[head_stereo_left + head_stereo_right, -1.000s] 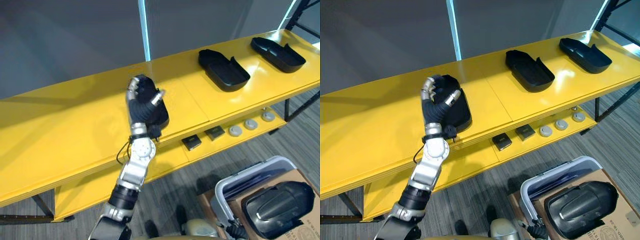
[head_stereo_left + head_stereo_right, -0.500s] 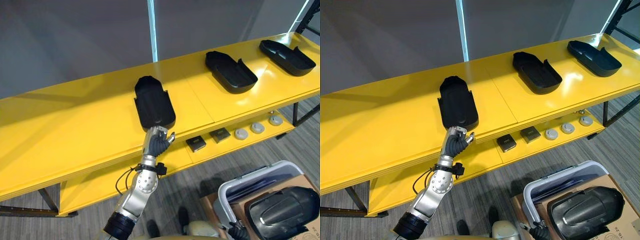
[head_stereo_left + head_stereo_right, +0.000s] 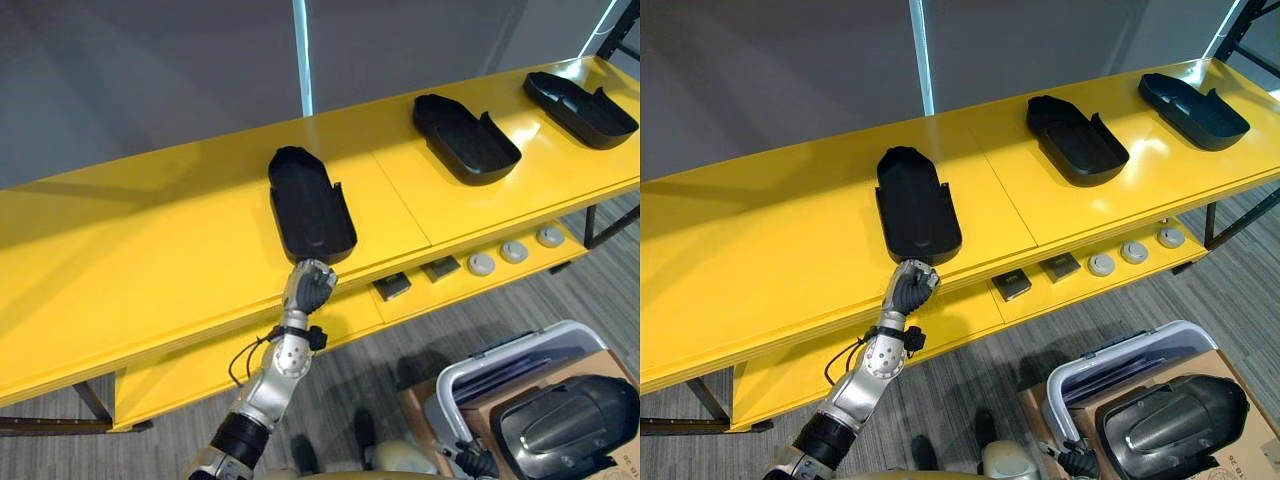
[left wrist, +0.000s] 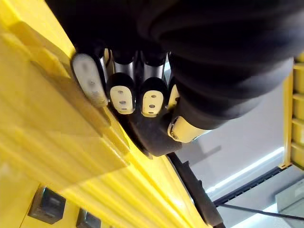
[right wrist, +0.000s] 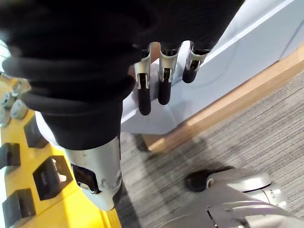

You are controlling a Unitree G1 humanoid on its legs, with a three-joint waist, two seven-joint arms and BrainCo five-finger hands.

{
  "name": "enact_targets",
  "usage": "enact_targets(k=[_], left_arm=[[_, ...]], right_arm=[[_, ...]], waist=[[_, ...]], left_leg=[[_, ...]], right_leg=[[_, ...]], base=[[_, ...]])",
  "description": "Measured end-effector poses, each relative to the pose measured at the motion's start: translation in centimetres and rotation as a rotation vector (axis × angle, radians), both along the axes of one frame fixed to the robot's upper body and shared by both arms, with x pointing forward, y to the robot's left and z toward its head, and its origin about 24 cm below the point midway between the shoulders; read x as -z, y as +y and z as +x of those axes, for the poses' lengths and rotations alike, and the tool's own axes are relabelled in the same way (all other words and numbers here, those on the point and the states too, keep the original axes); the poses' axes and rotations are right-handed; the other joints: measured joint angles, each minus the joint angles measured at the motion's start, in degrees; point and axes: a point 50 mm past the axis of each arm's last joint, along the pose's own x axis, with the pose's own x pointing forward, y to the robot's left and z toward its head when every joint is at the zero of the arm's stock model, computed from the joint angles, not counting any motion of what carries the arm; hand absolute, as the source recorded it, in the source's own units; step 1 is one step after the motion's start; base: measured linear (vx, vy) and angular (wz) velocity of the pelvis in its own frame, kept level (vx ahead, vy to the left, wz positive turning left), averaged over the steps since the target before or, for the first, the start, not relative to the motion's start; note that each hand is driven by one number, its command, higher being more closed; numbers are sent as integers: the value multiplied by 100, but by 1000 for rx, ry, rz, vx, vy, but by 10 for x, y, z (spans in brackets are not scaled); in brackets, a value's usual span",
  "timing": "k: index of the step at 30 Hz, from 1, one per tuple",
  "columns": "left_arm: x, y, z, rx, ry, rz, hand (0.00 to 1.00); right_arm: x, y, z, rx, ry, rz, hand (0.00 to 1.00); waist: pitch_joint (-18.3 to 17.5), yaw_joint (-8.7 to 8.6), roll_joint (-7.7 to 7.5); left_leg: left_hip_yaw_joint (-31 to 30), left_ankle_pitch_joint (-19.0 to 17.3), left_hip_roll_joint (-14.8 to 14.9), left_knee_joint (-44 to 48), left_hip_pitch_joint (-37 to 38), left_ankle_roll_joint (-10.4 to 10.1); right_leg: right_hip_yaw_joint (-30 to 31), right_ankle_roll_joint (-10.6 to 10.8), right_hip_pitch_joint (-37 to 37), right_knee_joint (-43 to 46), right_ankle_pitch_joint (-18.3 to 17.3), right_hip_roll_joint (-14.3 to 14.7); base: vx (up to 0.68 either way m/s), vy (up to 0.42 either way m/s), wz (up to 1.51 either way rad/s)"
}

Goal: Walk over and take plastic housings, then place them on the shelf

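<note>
My left hand (image 3: 308,288) is at the front edge of the yellow shelf (image 3: 150,250), fingers curled into a fist and holding nothing. It sits just below the near end of the nearest housing (image 3: 312,208), which lies flat on the shelf (I cannot tell whether we touch). A second housing (image 3: 466,138) and a third housing (image 3: 580,95) lie further right on the same shelf. My right hand (image 5: 164,78) hangs with straight, relaxed fingers beside a grey bin (image 3: 480,370), where a fourth housing (image 3: 568,412) rests.
</note>
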Motion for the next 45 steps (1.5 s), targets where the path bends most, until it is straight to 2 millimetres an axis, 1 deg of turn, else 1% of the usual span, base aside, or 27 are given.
enact_targets(k=[3, 4, 5, 11, 15, 18, 22, 26, 30, 37, 40, 41, 42, 43, 44, 45], left_arm=[[-1, -1, 1, 0, -4, -2, 100], [-1, -1, 2, 0, -4, 0, 100], [-2, 0, 3, -1, -4, 1, 100], [-7, -2, 14, -6, 4, 1, 100], [-13, 0, 21, -19, -1, -12, 100], [-17, 5, 30, -51, 2, -19, 100], [-21, 5, 35, -59, 0, -12, 100], [-24, 6, 37, -68, -10, -16, 100], [-25, 10, 38, -85, -8, -38, 100], [-28, 10, 39, -81, -6, -73, 100], [-43, 8, 37, -63, -66, -102, 100], [-57, 3, 35, -40, -125, -121, 100], [-76, 0, 30, -9, -211, -144, 100], [-96, -1, 23, 23, -305, -168, 100], [-110, -3, 17, 47, -374, -191, 100], [-118, -3, 13, 62, -418, -207, 100]], right_arm=[[0, 1, 2, 5, -5, 4, 0], [0, 2, 3, 8, -9, 6, 0], [0, 2, 4, 9, -9, 8, 0], [1, 2, 3, 30, -2, 16, 0], [1, 3, 4, 28, -2, 17, 0], [0, 3, 4, 27, -3, 18, 0], [0, 4, 6, 25, -6, 21, 0], [0, 6, 12, 23, -19, 28, 0], [-1, 7, 13, 22, -23, 29, 0], [-1, 6, 13, 25, -21, 29, 0], [-1, 6, 13, 25, -19, 29, 0], [0, 5, 11, 27, -15, 26, 0], [0, 3, 10, 30, -10, 23, 0], [0, 2, 8, 30, -7, 20, 0], [0, 1, 7, 32, -2, 18, 0], [0, 1, 6, 33, 1, 18, 0]], waist=[[0, -42, 0], [3, -105, -5], [3, -117, -5], [7, -124, -11], [15, -135, -23], [32, -147, -37], [78, -161, -72], [156, -184, -111], [157, -263, -110], [160, -260, -105], [161, -249, -102], [165, -248, -94], [173, -222, -81], [174, -152, -71], [173, -108, -69], [173, -93, -69]], left_leg=[[-3, 1, 1, -2, -20, 1], [-13, 2, -2, -3, -20, 1], [-16, 2, -3, -3, -19, 1], [-11, 2, -8, -8, -16, 1], [-4, 2, -6, -31, -10, 1], [9, 2, -6, -32, 6, 1], [19, 1, -6, -33, 17, 0], [24, 1, -7, -33, 22, 0], [28, 1, -7, -34, 25, -1], [8, 3, -9, -34, 77, -1], [-49, 5, -16, -34, 82, 0], [-101, 1, -20, -35, 73, -1], [-136, 0, -24, -35, 66, -1], [-137, 0, -26, -35, 72, -1], [-142, 0, -26, -34, 78, 0], [-153, 1, -25, -34, 84, 1]], right_leg=[[-5, -6, -18, 3, 8, 0], [-11, -7, -14, 4, 10, -3], [-11, -7, -12, 6, 10, -4], [-10, 0, -8, 6, 23, -10], [-8, -2, -5, 6, 24, -9], [-2, -2, 7, 6, 24, -10], [3, -2, 14, 6, 24, -10], [3, -1, 17, 6, 24, -12], [0, -1, 22, 5, 24, -13], [-25, -1, 85, 6, 23, -18], [-81, 0, 110, 11, 22, -30], [-111, 3, 118, 11, 16, -40], [-140, 5, 124, 12, 12, -47], [-139, 5, 130, 12, 12, -48], [-142, 5, 139, 12, 12, -48], [-151, 3, 150, 12, 11, -48]], base=[[0, 0, 0], [-4, 7, 3], [0, 0, 0], [0, 0, 0], [0, 0, 0], [0, 0, 0], [0, 0, 0], [0, 0, 0], [0, 0, 0], [0, 0, 0], [-4, 1, 10], [-15, 6, 17], [-16, 10, 14], [-16, 14, 7], [0, 0, 0], [-5, 7, 7]])
